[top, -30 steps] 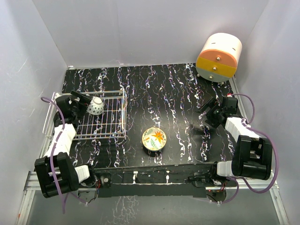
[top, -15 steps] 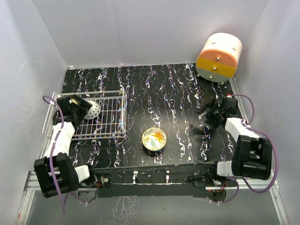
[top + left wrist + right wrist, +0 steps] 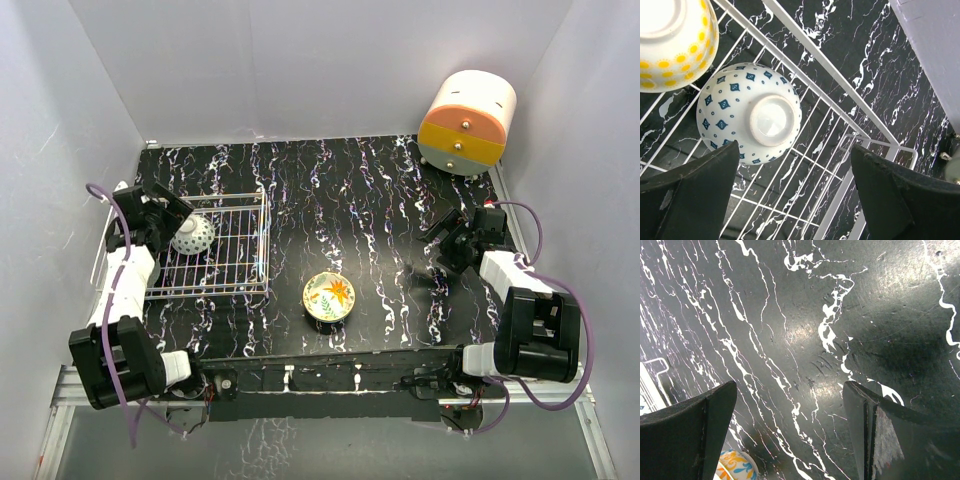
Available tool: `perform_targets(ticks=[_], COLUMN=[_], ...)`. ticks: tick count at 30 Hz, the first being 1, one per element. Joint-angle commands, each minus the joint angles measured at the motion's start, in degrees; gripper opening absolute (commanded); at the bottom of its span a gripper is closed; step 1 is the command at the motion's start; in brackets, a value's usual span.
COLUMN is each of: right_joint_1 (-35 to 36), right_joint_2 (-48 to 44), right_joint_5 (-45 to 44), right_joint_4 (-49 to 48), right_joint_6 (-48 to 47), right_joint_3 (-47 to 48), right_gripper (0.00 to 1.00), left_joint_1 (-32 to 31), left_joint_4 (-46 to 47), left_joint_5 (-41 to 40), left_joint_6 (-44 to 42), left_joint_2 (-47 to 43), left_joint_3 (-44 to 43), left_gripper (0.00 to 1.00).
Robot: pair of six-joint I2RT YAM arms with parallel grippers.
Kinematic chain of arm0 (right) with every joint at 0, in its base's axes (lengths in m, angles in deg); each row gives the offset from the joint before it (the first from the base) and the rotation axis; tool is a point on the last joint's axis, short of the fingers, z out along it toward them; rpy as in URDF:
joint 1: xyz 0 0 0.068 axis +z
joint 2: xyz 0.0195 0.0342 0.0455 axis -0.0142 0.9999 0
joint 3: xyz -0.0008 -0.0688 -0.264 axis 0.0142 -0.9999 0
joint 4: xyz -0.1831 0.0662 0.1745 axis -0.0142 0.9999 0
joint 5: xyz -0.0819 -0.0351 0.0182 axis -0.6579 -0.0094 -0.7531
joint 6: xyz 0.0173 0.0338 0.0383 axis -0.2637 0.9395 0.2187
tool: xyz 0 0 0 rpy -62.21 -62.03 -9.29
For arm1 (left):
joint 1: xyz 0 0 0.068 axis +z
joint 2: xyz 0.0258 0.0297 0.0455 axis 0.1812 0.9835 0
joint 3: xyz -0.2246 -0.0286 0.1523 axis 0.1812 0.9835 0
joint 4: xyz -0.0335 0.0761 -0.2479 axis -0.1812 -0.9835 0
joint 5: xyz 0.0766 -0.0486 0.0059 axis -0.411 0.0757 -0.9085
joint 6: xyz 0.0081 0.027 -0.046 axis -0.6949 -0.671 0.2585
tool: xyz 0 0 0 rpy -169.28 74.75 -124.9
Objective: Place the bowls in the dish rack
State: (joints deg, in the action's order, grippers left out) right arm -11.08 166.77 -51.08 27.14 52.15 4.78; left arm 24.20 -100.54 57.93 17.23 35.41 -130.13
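The dish rack (image 3: 236,262) of white wire stands at the table's left. A blue-white bowl (image 3: 193,235) lies upside down inside it. In the left wrist view that bowl (image 3: 749,120) rests on the rack wires (image 3: 840,150), with a cream-yellow bowl (image 3: 675,40) upside down beside it. My left gripper (image 3: 172,212) hovers open above the rack's far left, holding nothing (image 3: 795,200). A cream bowl with orange-green flowers (image 3: 329,296) sits upright on the table to the right of the rack. My right gripper (image 3: 448,242) stands open over bare table (image 3: 790,440); that bowl's edge (image 3: 735,467) shows at its lower left.
An orange-and-cream round drawer unit (image 3: 467,122) stands at the back right corner. White walls close the table on three sides. The black marbled table (image 3: 360,210) runs between the rack and the right arm.
My left gripper has pulled back and to the left, away from the blue-white bowl, which has settled upside down in the rack. The right arm has not moved.
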Motion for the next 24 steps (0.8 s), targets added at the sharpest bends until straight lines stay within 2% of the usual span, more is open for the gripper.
perform_targets(ticks=[1,8,18,24], right_joint_1=[-0.2,-0.21,-0.2,-0.22], right_joint_2=[0.08,0.45,0.53,0.63], right_joint_5=[0.1,0.02,-0.39,-0.35], right_joint_4=[-2.83,-3.03,-2.85,-2.94], right_joint_6=[-0.13,-0.03,-0.13,-0.13], right_joint_3=[0.64,0.38,0.46,0.26], right_gripper=[0.9,0.9,0.9,0.9], left_joint_1=[0.3,0.26,0.29,0.27], left_joint_4=[1.01,9.28,13.49,12.25], left_joint_5=[2.13,3.59,2.35,0.35], left_joint_6=[-0.17,2.84,3.84,2.27], left_joint_2=[-0.09,1.91,5.36,4.59], left_joint_3=[1.16,4.65,6.18,5.47], left_gripper=[0.91,0.91,0.91,0.91])
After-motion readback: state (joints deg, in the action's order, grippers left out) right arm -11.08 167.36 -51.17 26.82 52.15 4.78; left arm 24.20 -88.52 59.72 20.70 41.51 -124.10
